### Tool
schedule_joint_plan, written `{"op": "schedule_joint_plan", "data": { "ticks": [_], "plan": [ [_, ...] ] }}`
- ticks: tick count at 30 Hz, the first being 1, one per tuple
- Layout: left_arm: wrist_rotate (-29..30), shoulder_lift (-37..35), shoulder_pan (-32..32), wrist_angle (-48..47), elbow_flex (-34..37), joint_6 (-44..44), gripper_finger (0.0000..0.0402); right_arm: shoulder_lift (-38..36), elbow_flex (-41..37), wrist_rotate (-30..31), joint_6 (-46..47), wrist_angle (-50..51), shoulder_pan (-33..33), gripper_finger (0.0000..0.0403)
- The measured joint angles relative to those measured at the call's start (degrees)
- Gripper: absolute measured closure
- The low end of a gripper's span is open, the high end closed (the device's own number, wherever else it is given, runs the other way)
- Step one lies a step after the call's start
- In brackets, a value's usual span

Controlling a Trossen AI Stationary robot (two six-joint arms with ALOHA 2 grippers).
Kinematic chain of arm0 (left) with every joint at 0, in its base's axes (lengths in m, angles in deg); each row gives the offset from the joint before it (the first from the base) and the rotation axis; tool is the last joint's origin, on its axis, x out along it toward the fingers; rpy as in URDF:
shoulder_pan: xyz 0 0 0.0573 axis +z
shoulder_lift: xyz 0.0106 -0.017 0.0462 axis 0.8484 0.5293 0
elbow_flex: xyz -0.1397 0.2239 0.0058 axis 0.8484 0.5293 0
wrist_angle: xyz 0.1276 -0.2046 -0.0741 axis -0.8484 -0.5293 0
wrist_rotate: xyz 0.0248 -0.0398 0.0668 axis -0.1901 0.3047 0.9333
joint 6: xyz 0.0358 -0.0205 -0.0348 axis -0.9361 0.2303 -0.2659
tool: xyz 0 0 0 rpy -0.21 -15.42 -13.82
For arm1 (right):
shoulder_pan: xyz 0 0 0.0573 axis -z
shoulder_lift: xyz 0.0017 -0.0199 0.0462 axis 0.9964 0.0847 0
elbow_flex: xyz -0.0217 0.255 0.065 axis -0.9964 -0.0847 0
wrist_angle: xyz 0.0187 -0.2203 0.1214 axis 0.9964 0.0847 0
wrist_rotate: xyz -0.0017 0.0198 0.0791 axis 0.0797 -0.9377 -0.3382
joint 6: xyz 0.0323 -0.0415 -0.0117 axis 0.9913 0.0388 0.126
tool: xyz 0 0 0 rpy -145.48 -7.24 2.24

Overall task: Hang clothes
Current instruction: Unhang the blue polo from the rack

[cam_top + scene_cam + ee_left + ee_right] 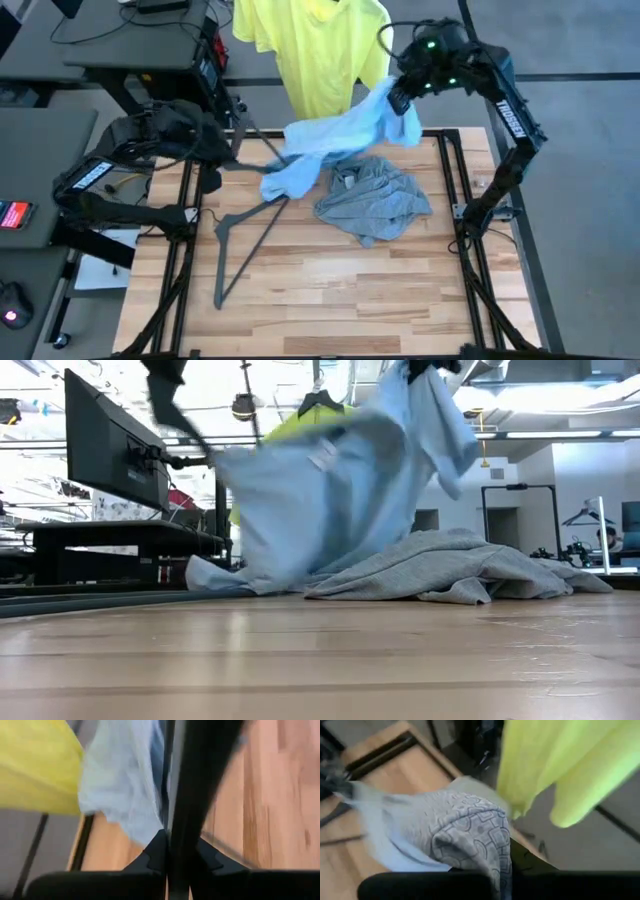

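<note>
The right gripper (398, 98) is clamped tight on a fold of the blue shirt (330, 140), lifting that end high near the tabletop's (330, 290) far edge, probably so the cloth can open up for a hanger. The left gripper (212, 150) is pinched almost shut on a hanger (250, 240), one end raised toward the shirt, apparently ready for threading in. The grey T-shirt (372, 200) lies crumpled beside them, and the yellow T-shirt (315, 45) already hangs beyond the table.
</note>
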Motion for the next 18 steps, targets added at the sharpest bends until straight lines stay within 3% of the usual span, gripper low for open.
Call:
{"op": "schedule_joint_plan", "data": {
  "ticks": [3,6,11,14,18],
  "plan": [
    [2.07,-1.41,0.02,8.51,-0.25,1.56,0.0377,2.94,-0.07,-1.06,-0.50,1.68,-4.81,0.0402],
    [-0.19,-1.44,0.02,4.98,-3.06,5.66,0.0377,5.56,-0.09,-1.40,-2.78,7.70,-8.27,0.0403],
    [-23.23,2.30,0.59,-18.89,-5.33,13.35,0.0377,7.96,-0.74,-3.12,-3.38,8.48,-10.26,0.0403],
    [-26.66,4.17,-0.94,-25.74,-1.35,17.23,0.0377,8.64,-0.61,-4.11,-3.76,7.86,-10.14,0.0403],
    [-26.82,3.11,-1.23,-24.86,11.31,16.89,0.0377,8.78,-1.96,-4.17,-4.13,5.77,-9.83,0.0403]
  ]
}}
